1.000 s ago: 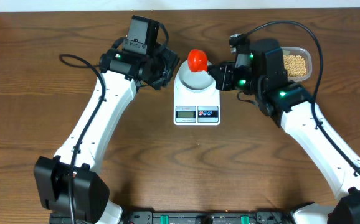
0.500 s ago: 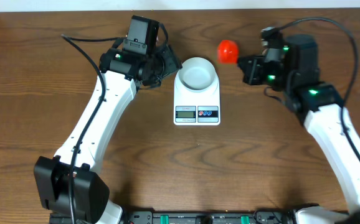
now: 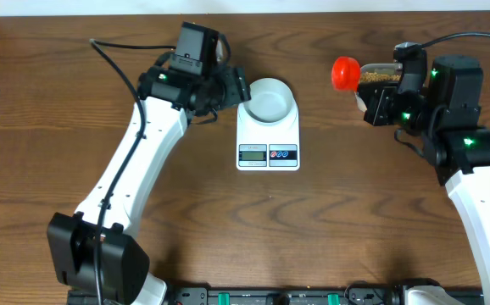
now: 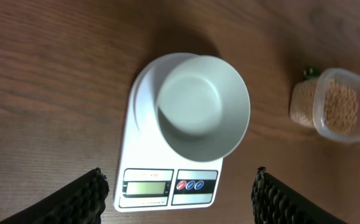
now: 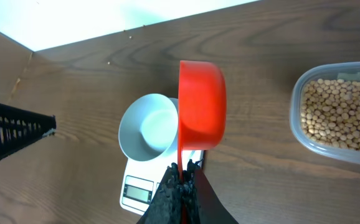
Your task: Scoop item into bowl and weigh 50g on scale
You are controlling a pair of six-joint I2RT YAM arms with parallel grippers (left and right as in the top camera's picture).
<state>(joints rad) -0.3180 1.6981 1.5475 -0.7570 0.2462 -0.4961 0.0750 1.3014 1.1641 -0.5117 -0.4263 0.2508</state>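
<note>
Beans (image 3: 379,78) lie in a clear tub (image 3: 382,66) at the far right of the desk (image 3: 228,229), well apart from the scale (image 3: 268,133). From overhead most of that tub is hidden behind the right arm and the red scoop (image 3: 344,73) held in front of it. The right hand (image 3: 367,93) is closed tight on the scoop's handle. Whether the scoop carries anything I cannot tell. The pale bowl (image 3: 270,97) sits on the far end of the scale, the display and buttons towards me, and the left hand (image 3: 235,91) is just beside the bowl's left side, a black cable looping off its arm. Through the left wrist camera the bowl (image 4: 203,106) overhangs the scale's (image 4: 139,155) platform. The two ribbed black fingers (image 4: 74,202) stand wide apart at the bottom corners with nothing between them, and the tub of beans (image 4: 343,109) shows off to the right. Through the right wrist camera the scoop (image 5: 202,106) stands on edge above the closed fingers (image 5: 180,199), covering the right rim of the bowl (image 5: 146,127) and part of the scale (image 5: 136,190). The tub (image 5: 297,124) sits clear at the right edge, packed with beans (image 5: 345,115).
</note>
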